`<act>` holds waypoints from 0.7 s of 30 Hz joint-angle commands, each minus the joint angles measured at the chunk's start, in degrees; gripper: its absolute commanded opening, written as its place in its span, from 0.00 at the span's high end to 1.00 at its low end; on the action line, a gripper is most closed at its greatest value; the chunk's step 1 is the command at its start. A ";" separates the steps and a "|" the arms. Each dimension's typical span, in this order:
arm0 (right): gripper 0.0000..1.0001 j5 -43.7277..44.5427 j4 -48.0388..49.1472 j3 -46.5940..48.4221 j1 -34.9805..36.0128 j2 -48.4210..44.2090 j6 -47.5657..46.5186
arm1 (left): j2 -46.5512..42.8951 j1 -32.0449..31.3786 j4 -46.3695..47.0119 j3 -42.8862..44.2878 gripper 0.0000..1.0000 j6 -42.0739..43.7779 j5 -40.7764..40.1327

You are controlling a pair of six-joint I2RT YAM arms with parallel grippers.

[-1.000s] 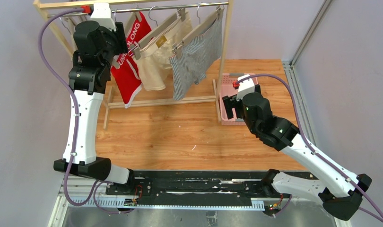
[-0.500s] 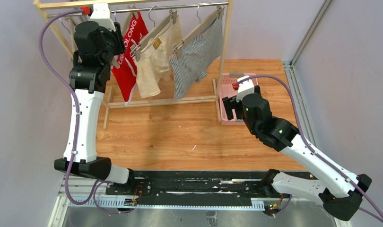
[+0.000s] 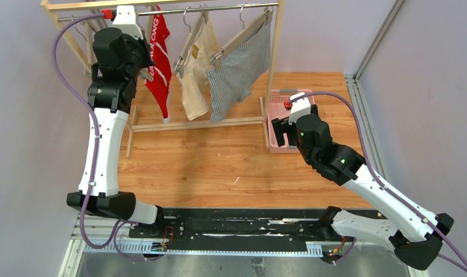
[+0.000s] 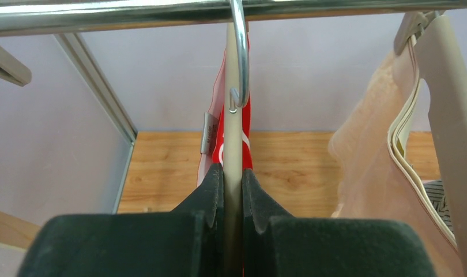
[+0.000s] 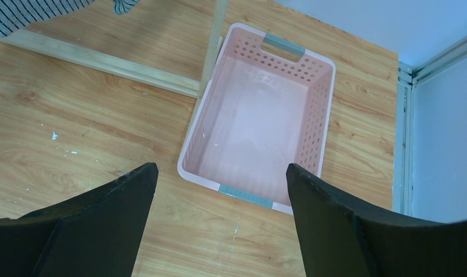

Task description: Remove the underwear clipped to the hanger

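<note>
Left gripper [image 4: 233, 173] pinches the beige hanger [image 4: 233, 127] of the red boxer shorts [image 3: 161, 69] just under the rail [image 4: 104, 14], likely to steady it. Right gripper [image 5: 219, 167] gapes empty above the pink basket [image 5: 329, 115].

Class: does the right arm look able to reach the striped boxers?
Likely yes: the right gripper, open and empty over the basket, has only the rack's post between it and the boxers.

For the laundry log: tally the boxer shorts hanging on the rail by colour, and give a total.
Red boxer shorts: 1
Cream boxer shorts: 1
Grey-and-white pinstriped boxer shorts: 1
Total: 3
</note>
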 commanded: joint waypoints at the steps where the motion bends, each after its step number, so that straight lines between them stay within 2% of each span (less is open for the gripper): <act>1: 0.16 0.40 1.40 -1.12 0.72 -0.54 0.07 | -2.56 0.62 7.63 -1.30 1.00 -0.54 1.20; 8: 0.16 0.83 2.32 -2.04 0.72 1.01 -0.54 | -5.69 0.71 14.19 -2.62 1.00 1.96 0.05; 14: 0.16 1.15 2.84 -2.25 0.74 2.08 -0.92 | -8.93 0.71 14.92 -5.58 1.00 3.01 0.07; 21: 0.16 0.42 3.96 -2.58 0.72 2.20 -1.35 | -11.94 0.71 15.83 -13.62 1.00 4.56 -0.06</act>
